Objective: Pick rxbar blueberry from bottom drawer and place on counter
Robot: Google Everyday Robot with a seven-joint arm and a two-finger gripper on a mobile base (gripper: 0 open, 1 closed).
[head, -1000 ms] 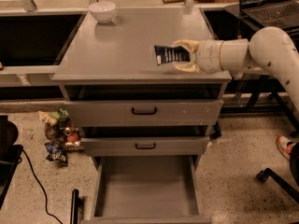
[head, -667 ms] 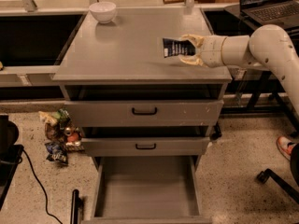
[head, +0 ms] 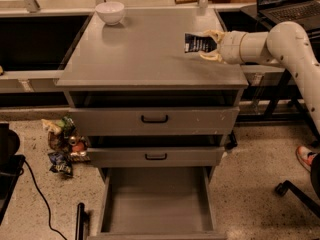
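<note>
The rxbar blueberry (head: 194, 43) is a small dark navy wrapper with pale lettering. My gripper (head: 212, 46) is opening at its right end, with the bar still upright between its fingers a little above the right part of the grey counter (head: 145, 54). The white arm reaches in from the right. The bottom drawer (head: 156, 199) stands pulled out below, its plain grey inside bare.
A white bowl (head: 110, 11) stands at the counter's back left. Two shallower drawers with black handles (head: 154, 119) sit above the open one. A heap of snack packets (head: 62, 144) lies on the floor at the left. A laptop (head: 287, 1) sits at the back right.
The gripper with the bar has moved farther back over the counter's right side. The bar now stands more upright.
</note>
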